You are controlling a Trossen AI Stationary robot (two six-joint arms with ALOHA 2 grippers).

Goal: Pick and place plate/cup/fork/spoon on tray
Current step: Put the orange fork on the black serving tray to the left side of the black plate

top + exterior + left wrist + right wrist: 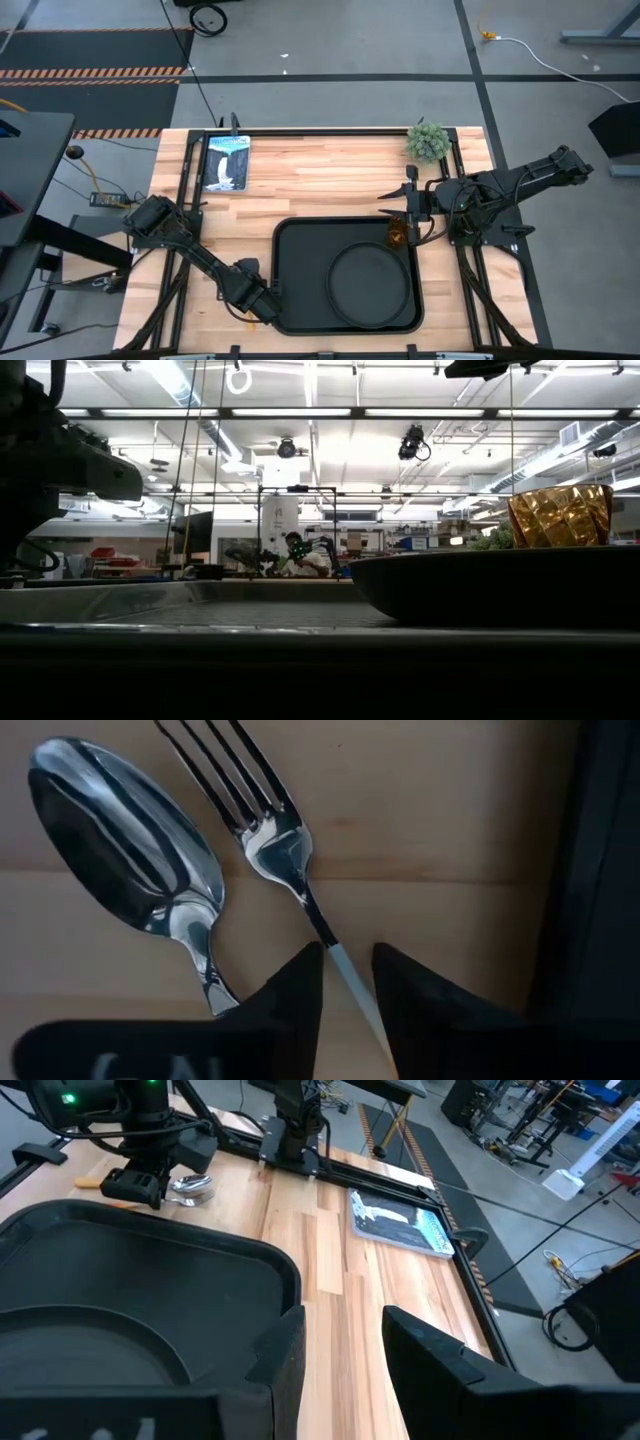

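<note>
While left hand (347, 982) straddles the fork (275, 838) neck, fingers narrowly apart, not clamped: thin, stiff, slick steel; grip the handle. Right hand (343, 1342) open, empty.

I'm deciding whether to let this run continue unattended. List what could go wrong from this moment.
1. The left gripper straddles the fork neck, with the spoon lying close beside it on the wood; closing could nudge or catch the spoon.
2. The grasp sits right beside the tray edge, so the fingers may strike the rim.
3. The cup stands at the tray's corner by the plate; the right gripper, open nearby, could tip it.
</note>
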